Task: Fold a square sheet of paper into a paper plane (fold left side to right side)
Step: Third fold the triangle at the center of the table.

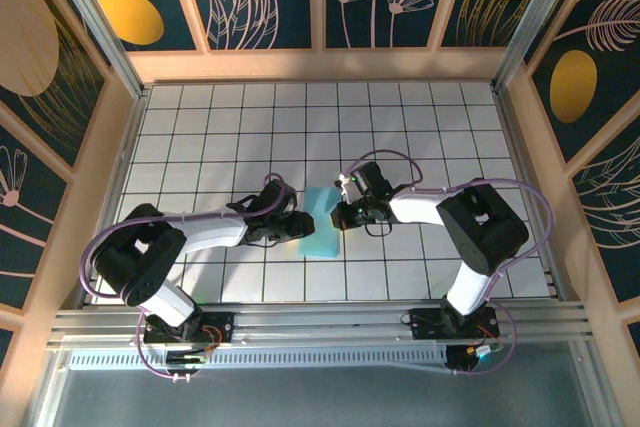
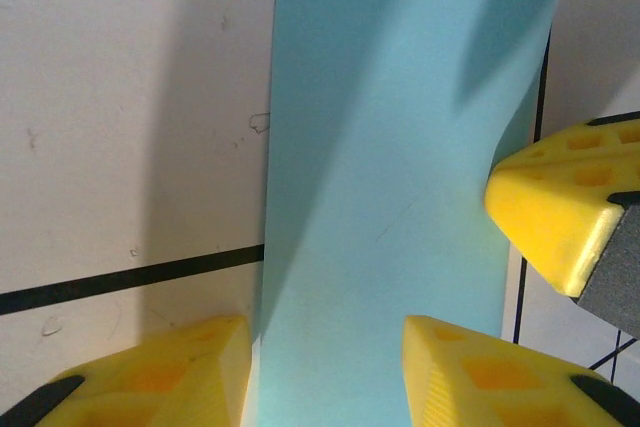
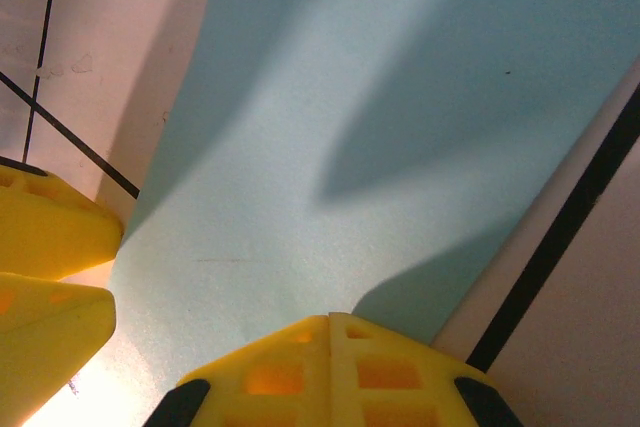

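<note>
You have the white gridded table, with both arms meeting near its middle. There the square sheet of paper lies flat, folded into a narrow light-blue strip. Your left gripper stands partly open, one finger over the strip, the other over the table beside its edge. Your right gripper is closed, tips on the paper.

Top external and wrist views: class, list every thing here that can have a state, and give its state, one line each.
square sheet of paper: lying flat on the table, a narrow rectangle, not yet a plane.
left fingers: apart, one either side of the sheet's long edge.
right fingers: shut together, tips at the sheet's edge.
</note>
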